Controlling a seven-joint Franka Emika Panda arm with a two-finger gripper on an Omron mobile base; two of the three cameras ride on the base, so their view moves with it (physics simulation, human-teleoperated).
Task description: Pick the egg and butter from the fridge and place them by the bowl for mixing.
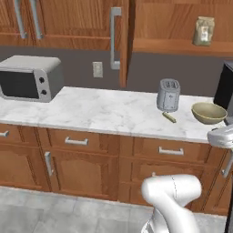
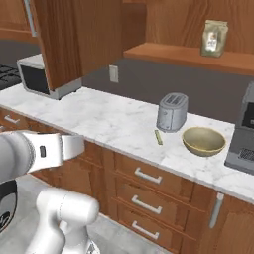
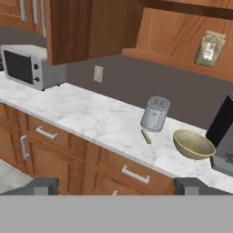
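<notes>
While the gripper [image 3: 116, 185] hangs well back from the cabinets with nothing between its fingers, the two dark tips [image 3: 40, 185] stand wide apart at the bottom of the hand view. Nearest beyond them runs the row of wooden drawers [image 3: 132, 175] and cupboard doors with pale bar handles. Above these lies the white marble counter [image 1: 98, 111], running left to right.

On the counter, toward its right part and close to the front edge, lies the butter [image 2: 158, 137], a thin pale olive stick resting flat on the marble. It lies just in front of the toaster [image 2: 172, 112], apart from it, and to the left of the bowl [image 2: 204, 141], near but not touching. The bowl is tan, upright and round, with nothing visible inside it. The toaster is grey and stands upright a little farther back than the stick. To the right of the bowl a dark appliance [image 3: 224, 136] sits at the edge of the view.

Far to the left on the same counter stands a grey microwave [image 1: 30, 78] with a dark door. Behind the counter the wall is dark grey and carries a white outlet plate [image 1: 97, 69]. Above hang wooden cabinets [image 1: 68, 22], one door standing open edge-on, and on the open shelf to the right stands a small pale bag [image 2: 214, 38].
</notes>
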